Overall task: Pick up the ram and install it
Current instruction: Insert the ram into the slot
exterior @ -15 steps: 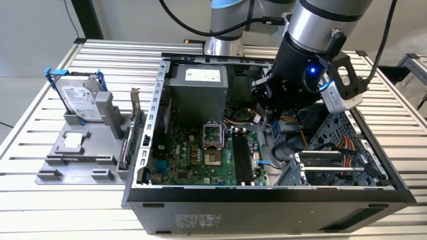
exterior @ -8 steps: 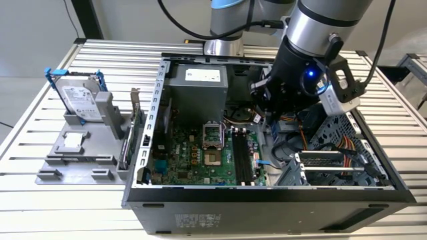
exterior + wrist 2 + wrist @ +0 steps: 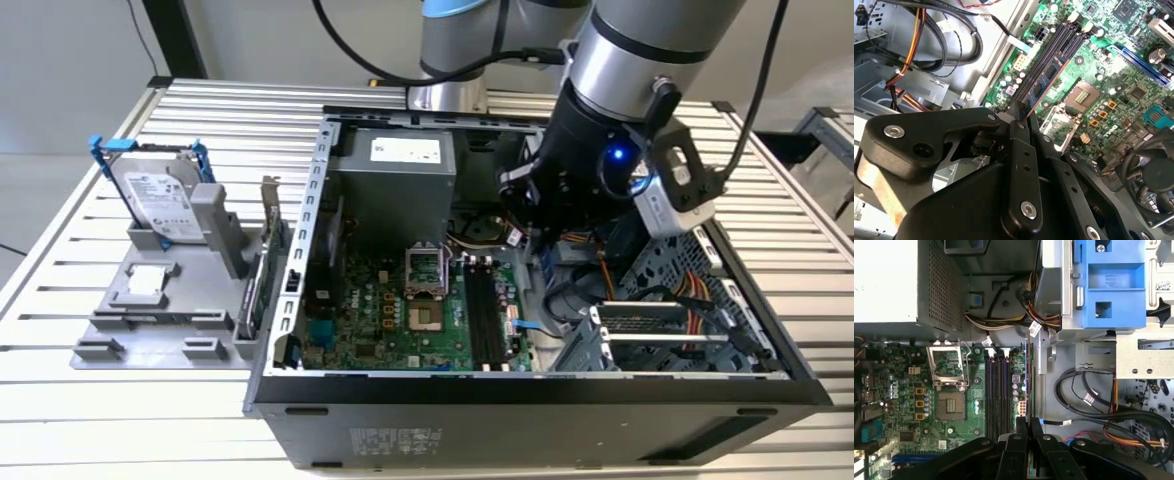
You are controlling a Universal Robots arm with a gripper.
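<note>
In the exterior view, an open case (image 3: 400, 395) is seen lying on a slatted table (image 3: 80, 400). The arm (image 3: 627, 90) reaches down into the case from the far side, above the board's (image 3: 400, 310) right part. The gripper's tip shows small and dark below the wrist here, and the ram is hard to make out. Inside the case are held the board, a grey power supply (image 3: 394, 175) at the far end, a drive cage (image 3: 667, 320) at the exterior view's right, and bundled cables (image 3: 701, 290). At the exterior view's left, outside the case, a hard drive (image 3: 158, 195) with blue rails stands upright in a grey holder (image 3: 147, 320).

In the second wrist view, the ram (image 3: 1046, 80) is seen as a thin bluish-green strip on edge, its long axis running parallel to the dark slots (image 3: 1066, 42) and just beside them. Its near end is clamped between the fingers (image 3: 1019, 135) of the gripper (image 3: 1021, 116), which are closed tight on it. The socket (image 3: 1081, 95) lies just beyond the strip.

In the first wrist view, the ram (image 3: 1028, 370) appears edge-on as a narrow line extending straight away from the gripper (image 3: 1029, 424), parallel to the slots (image 3: 997, 390) and offset from them toward the case wall. The two fingers (image 3: 1021, 432) are pressed together around its end. A blue bracket (image 3: 1109, 285) and cables (image 3: 1089, 405) are seen beyond the wall.
</note>
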